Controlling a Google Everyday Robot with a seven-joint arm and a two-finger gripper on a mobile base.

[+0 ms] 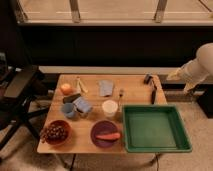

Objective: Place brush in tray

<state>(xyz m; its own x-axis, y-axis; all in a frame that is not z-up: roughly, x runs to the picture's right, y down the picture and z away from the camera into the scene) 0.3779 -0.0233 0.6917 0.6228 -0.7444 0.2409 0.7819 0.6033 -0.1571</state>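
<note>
— Off the right-hand end of the table, up in the air, hangs the gripper [174,75], at the tip of the pale arm [197,67] that reaches in from the right edge of the view.

— What has it got hold of?

— Nothing at all. The jaws stand wide apart and empty, clear of the tabletop and touching none of the items.

— And the brush?

— The brush [153,93] lies flat on the wooden table [135,85], near the far right corner, running roughly front to back. It's the item nearest the gripper. Just beyond its far end sits a small black block [147,78].

— So it's not in the tray?

— No. The green tray [155,127] fills the near right part of the table, and the brush lies outside it, just past the far rim.

— What's further left?

— A white cup [109,108] stands beside the tray's far left corner, with a small fork [120,93] beyond it. In front of the cup there's a purple plate [100,141] with an orange piece of food [108,135] on it. Then a grey-blue cloth [105,87], a blue mug [69,110], a folded blue cloth [83,104], an orange [65,88], and a red bowl [55,131] of dark grapes at the near left corner. A black chair [20,95] stands off the left end.
</note>
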